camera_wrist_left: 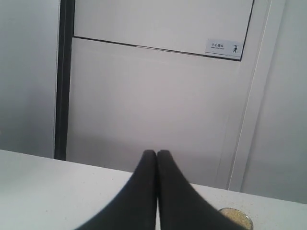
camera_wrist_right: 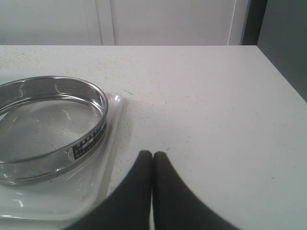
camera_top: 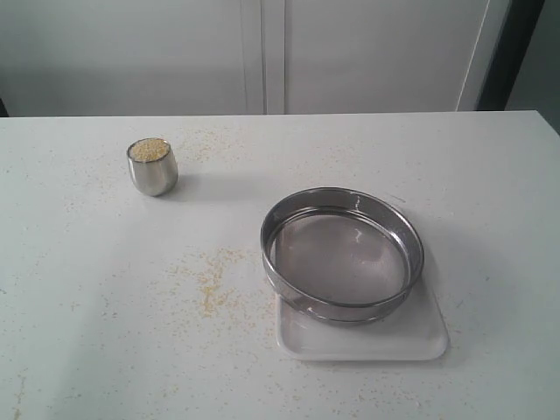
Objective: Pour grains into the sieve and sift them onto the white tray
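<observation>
Exterior view shows you the sieve [camera_top: 342,254] on the white tray [camera_top: 429,337], grains [camera_top: 149,150] in the cup [camera_top: 154,175]; both jaws pressed together

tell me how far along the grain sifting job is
Done: the wide round steel sieve sits on the flat white rectangular tray. In hand: nothing; the left gripper and right gripper are shut and empty. Left: the pale grains fill the small steel cup, the mesh is bare, so pouring and sifting remain.

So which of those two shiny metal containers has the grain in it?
The small rounded steel cup, brimful of pale grains; the wide round steel sieve sitting on the flat white tray is empty.
</observation>
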`<state>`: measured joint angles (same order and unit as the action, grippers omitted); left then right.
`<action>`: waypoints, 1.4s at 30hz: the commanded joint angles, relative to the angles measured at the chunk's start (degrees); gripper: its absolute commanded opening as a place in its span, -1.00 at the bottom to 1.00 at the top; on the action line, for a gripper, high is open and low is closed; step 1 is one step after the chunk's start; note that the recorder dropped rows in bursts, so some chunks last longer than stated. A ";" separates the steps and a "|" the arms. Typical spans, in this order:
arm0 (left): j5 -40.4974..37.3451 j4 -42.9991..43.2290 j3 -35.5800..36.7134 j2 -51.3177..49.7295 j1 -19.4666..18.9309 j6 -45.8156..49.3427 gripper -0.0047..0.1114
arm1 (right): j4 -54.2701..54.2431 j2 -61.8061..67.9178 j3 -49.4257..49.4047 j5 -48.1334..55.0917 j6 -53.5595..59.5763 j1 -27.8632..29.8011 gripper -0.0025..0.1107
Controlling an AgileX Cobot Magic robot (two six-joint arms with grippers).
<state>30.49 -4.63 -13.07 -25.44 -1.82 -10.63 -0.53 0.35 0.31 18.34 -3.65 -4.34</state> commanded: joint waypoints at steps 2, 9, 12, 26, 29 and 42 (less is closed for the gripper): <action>5.97 7.67 -5.82 -11.75 0.45 -2.40 -0.92 | 0.10 -0.35 -0.31 -0.38 -0.11 0.37 -0.96; 10.88 16.31 -13.49 -26.80 0.45 -9.47 -0.92 | 0.10 -0.35 -0.31 -0.38 -0.11 0.37 -0.96; 12.89 16.74 -16.20 -31.47 0.45 -11.09 -0.92 | 0.10 -0.35 -0.31 -0.38 -0.11 0.37 -0.96; 21.64 32.15 -27.85 -51.44 1.12 -18.36 -0.72 | 0.10 -0.35 -0.31 -0.38 -0.11 0.37 -0.96; 22.80 34.17 -30.91 -55.33 2.38 -18.13 -0.31 | 0.10 -0.35 -0.31 -0.38 -0.11 0.37 -0.96; 26.60 34.27 -37.96 -71.18 7.08 -18.54 0.89 | 0.10 -0.35 -0.31 -0.38 -0.11 0.37 -0.96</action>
<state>54.73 29.67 -49.94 -94.32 4.89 -28.63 -0.53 0.35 0.31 18.34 -3.65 -4.34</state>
